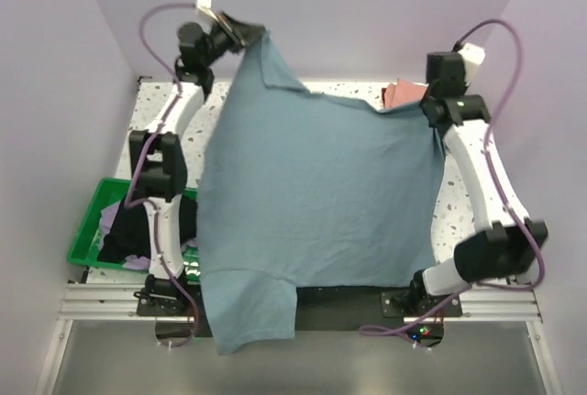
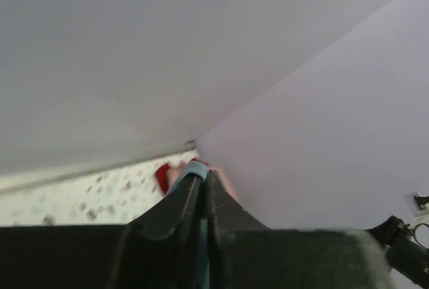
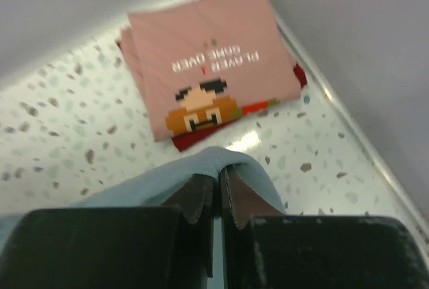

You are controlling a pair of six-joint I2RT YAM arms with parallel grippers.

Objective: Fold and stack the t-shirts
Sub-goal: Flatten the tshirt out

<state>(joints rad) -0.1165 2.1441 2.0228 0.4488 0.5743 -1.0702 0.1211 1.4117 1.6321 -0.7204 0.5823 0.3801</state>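
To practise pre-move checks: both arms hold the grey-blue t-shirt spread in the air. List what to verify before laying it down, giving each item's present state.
1. Left gripper shut on the grey-blue t-shirt: ok.
2. Right gripper shut on it: ok.
3. Shirt hangs spread between the grippers, not bunched: ok.
4. Table beneath free of things: cannot tell, the shirt hides it.
5. Folded pink t-shirt, lying on a dark red t-shirt, is out of the landing area: cannot tell; it lies just beyond the right gripper.
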